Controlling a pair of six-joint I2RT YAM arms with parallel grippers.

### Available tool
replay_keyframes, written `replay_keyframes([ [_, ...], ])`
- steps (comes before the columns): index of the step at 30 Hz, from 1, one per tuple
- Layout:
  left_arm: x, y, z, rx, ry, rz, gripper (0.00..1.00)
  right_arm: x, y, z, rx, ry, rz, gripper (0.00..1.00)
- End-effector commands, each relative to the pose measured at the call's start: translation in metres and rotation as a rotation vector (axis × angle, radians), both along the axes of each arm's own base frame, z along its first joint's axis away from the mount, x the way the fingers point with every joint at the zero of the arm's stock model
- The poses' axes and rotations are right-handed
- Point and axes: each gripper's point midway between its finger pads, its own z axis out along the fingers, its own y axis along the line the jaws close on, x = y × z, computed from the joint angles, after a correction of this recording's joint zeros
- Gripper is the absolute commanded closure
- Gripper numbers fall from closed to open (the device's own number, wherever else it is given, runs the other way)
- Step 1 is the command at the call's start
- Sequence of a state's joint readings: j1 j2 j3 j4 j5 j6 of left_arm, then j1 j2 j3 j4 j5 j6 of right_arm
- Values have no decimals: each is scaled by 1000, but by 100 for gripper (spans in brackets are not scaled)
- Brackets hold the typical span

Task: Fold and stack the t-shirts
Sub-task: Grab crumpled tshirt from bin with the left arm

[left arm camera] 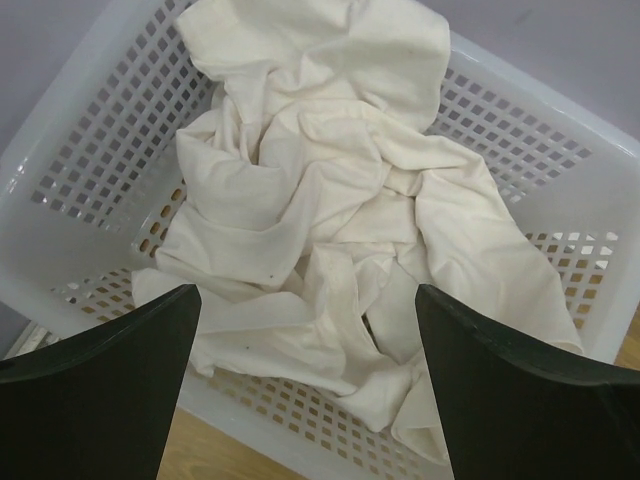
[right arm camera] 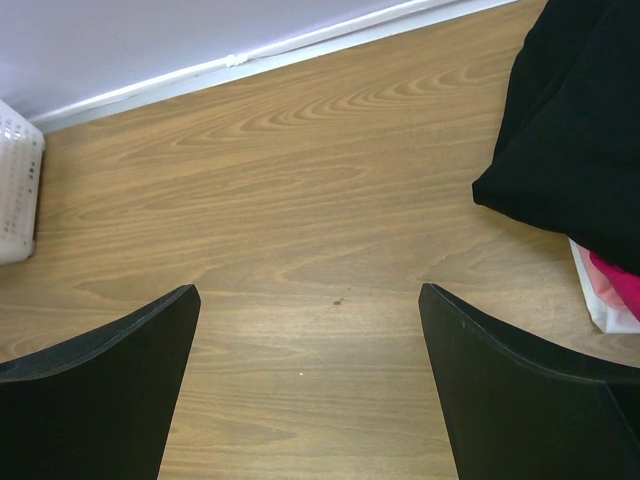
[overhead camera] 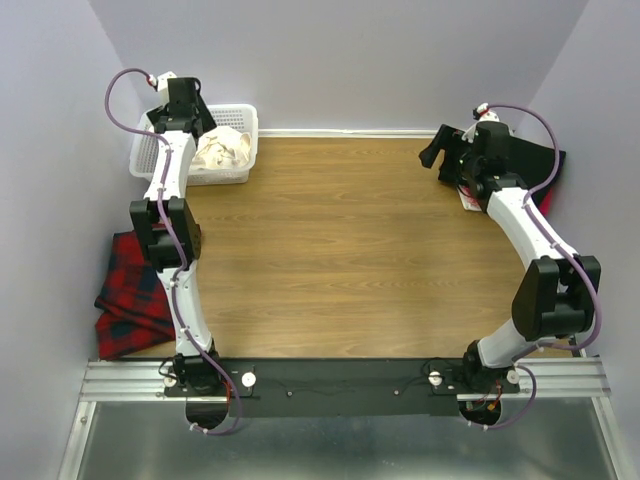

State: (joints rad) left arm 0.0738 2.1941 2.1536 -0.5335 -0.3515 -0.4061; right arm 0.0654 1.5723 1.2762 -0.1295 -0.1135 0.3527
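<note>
The cream-white t-shirt point(left arm camera: 320, 190) lies crumpled in a white mesh basket point(left arm camera: 90, 130) at the table's far left; it also shows in the top view point(overhead camera: 222, 152). My left gripper point(left arm camera: 305, 295) hangs open and empty just above the shirt's near edge, at the basket point(overhead camera: 192, 112). The black t-shirt point(right arm camera: 580, 110) lies at the far right of the table point(overhead camera: 548, 160). A bit of red-pink cloth point(right arm camera: 618, 280) peeks from under it. My right gripper point(right arm camera: 310, 295) is open and empty over bare wood, left of the black shirt point(overhead camera: 436, 150).
The basket point(overhead camera: 240, 125) stands against the back wall; its corner shows in the right wrist view point(right arm camera: 15, 180). A red and dark plaid cloth point(overhead camera: 130, 295) lies at the table's left edge beside the left arm. The wooden table point(overhead camera: 350, 250) lies between the arms.
</note>
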Motion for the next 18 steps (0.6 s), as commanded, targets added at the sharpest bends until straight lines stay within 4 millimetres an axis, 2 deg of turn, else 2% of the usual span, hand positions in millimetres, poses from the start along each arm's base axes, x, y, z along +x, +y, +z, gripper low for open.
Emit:
replay_keyframes([
  [1,2,19,-16,-42,21,60,2,7,-4,2,4,9,-28,1],
  [3,4,27,-31,-52,38,80,2,6,-5,1,4,12,-30,1],
  [8,5,42,-67,-57,90,118,2,0,-6,-17,6,53,-41,1],
  [11,8,44,-84,-111,104,111,2,-2,-8,-27,0,77,-51,1],
  [15,13,50,-93,-119,100,110,2,-2,-9,-33,-4,94,-62,1],
  [18,19,51,-101,-135,101,99,9,0,-10,-35,-1,104,-67,1],
])
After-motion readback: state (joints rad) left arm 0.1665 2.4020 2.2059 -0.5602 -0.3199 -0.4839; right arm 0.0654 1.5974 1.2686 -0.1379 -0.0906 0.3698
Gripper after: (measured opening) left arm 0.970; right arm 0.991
